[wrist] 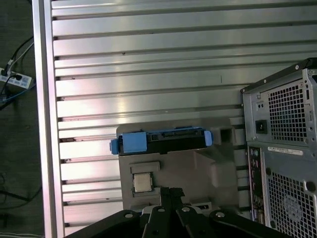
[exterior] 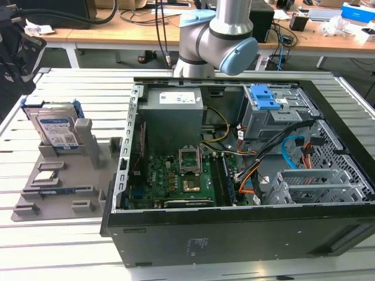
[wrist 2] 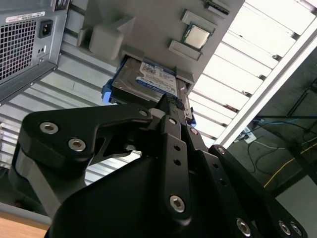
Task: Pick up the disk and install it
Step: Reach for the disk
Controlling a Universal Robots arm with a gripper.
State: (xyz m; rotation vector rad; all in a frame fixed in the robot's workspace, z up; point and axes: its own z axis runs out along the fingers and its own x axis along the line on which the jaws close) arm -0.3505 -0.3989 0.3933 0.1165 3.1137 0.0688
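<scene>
The disk (exterior: 55, 129) is a silver hard drive with a white-and-blue label in a bright blue carrier frame. It stands upright in a slot of the grey holder (exterior: 70, 193) at the exterior view's left. The second wrist view shows the disk (wrist 2: 144, 80) label side out, just beyond the tip of my gripper (wrist 2: 171, 100). In the first wrist view the disk (wrist: 163, 140) appears edge-on, with my gripper (wrist: 168, 190) hovering some way short of it. The black fingers lie together with nothing between them, and they do not touch the disk.
An open computer case (exterior: 234, 234) fills the middle and right of the slatted metal table (exterior: 64, 257), with a blue ridged latch plate (exterior: 266, 96) on its drive cage. A small square processor chip (exterior: 47, 174) lies on the grey holder. The arm's base (exterior: 217, 41) stands behind the case.
</scene>
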